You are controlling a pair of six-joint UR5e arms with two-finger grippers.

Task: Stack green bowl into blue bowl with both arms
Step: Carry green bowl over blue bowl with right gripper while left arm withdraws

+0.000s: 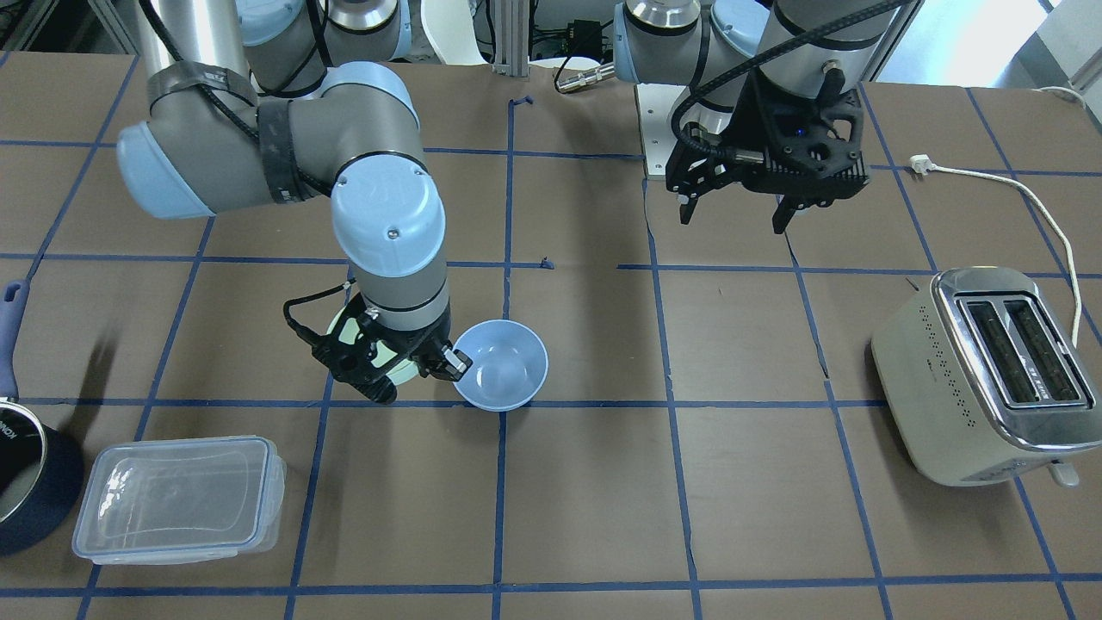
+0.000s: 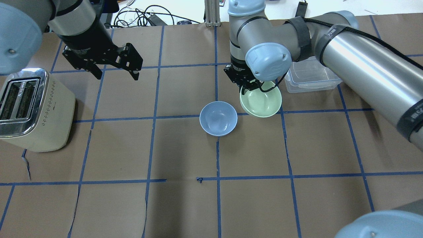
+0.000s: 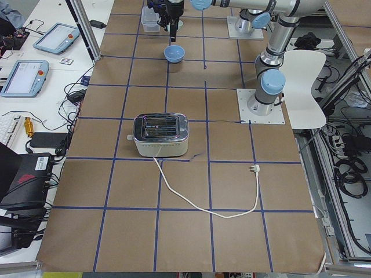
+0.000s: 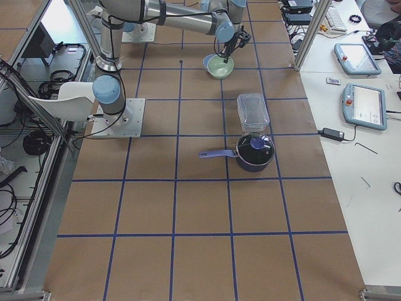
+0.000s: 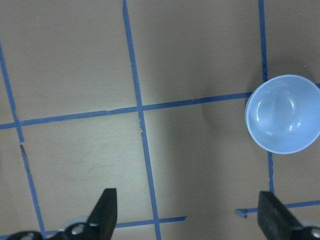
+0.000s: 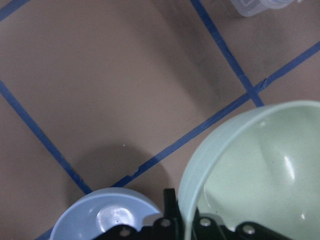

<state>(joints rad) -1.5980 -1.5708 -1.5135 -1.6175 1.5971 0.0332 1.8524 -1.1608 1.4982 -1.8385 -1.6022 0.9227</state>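
Green bowl [image 6: 260, 165], cut off, seemingly pinched by right gripper [image 2: 248, 88]; left gripper [image 2: 117, 76] wide.

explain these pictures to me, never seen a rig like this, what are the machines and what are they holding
A left arm and a right arm, both robots, stand at a taped table. Six cameras show one moment: one facing the robot, one overhead from behind, one at each table end, one on each wrist. On the table are a toaster, a clear container, a pot and a blue bowl. The right end effector pinches the green bowl by its rim, beside the blue bowl. The left end effector hangs open and empty.
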